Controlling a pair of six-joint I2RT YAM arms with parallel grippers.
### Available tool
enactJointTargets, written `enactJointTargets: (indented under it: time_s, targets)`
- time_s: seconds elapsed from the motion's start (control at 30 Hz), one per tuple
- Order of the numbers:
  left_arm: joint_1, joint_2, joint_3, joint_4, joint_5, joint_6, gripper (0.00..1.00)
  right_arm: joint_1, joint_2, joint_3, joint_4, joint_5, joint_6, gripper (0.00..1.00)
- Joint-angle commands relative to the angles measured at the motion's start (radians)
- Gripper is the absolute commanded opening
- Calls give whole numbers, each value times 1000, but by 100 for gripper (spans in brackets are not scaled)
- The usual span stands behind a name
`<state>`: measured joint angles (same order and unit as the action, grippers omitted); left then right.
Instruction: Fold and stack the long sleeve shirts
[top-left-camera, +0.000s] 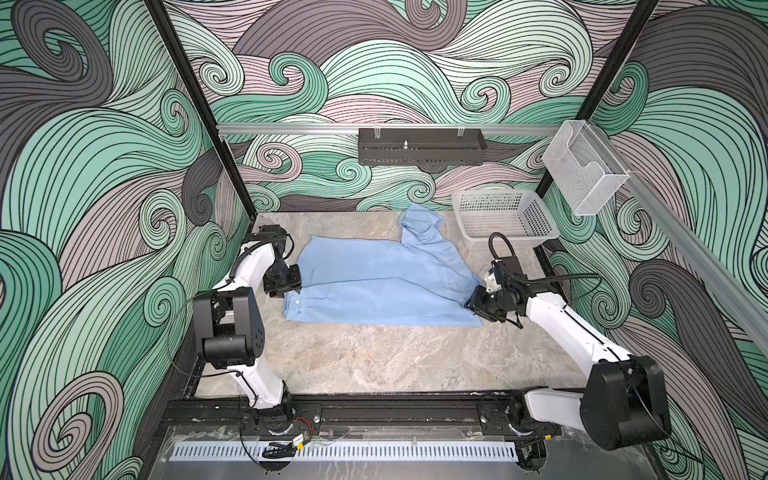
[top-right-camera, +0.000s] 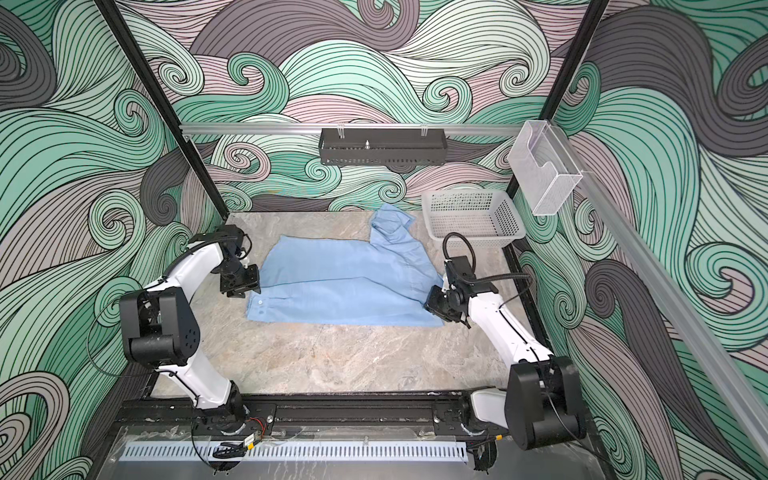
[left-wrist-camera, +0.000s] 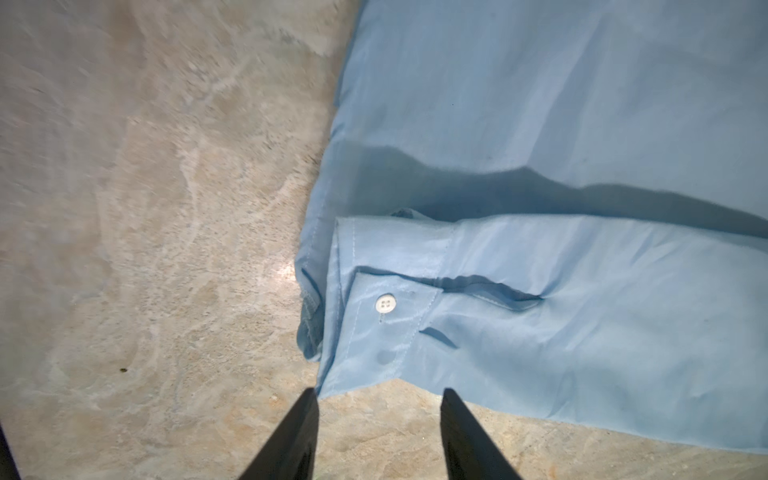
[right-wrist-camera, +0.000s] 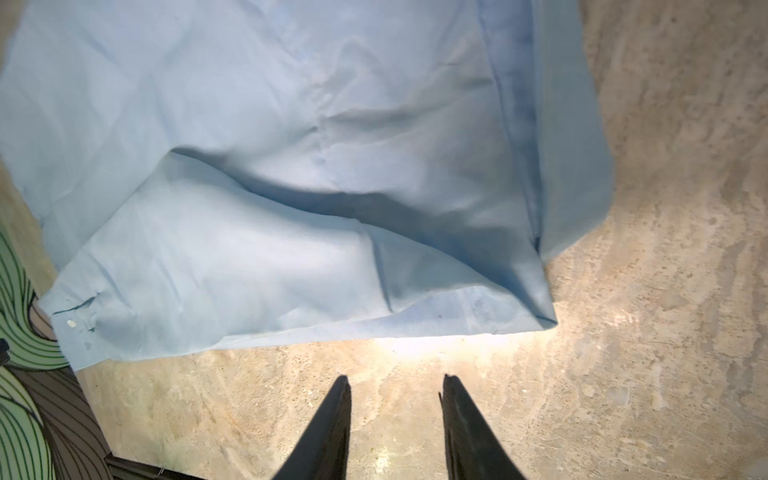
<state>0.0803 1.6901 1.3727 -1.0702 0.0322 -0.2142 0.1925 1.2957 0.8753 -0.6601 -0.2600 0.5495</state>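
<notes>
One light blue long sleeve shirt (top-left-camera: 374, 282) (top-right-camera: 345, 286) lies partly folded on the marble table, with a sleeve laid across its near edge and the other sleeve bunched toward the back. The buttoned cuff (left-wrist-camera: 384, 303) rests at the shirt's near left corner. My left gripper (top-left-camera: 289, 289) (left-wrist-camera: 378, 395) hovers just off that cuff, open, with only bare table between its fingers. My right gripper (top-left-camera: 473, 305) (right-wrist-camera: 395, 380) sits beside the shirt's near right corner (right-wrist-camera: 544, 316). It is open and holds nothing.
A pale perforated basket (top-left-camera: 534, 220) (top-right-camera: 505, 222) stands at the back right, behind the right arm. A black tray (top-left-camera: 419, 151) hangs on the back rail and a clear holder (top-left-camera: 582, 166) on the right rail. Bare marble table (top-left-camera: 374, 357) stretches in front of the shirt.
</notes>
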Motion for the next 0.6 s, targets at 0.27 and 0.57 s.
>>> enactJointTargets:
  time_s: [0.27,0.57]
  targets:
    - [-186,115,15,113,163,-145,49,166,394,267,34,10,29,36]
    - [-158,186,-126,130,104,-259,50,188,531,203,38,29,62,35]
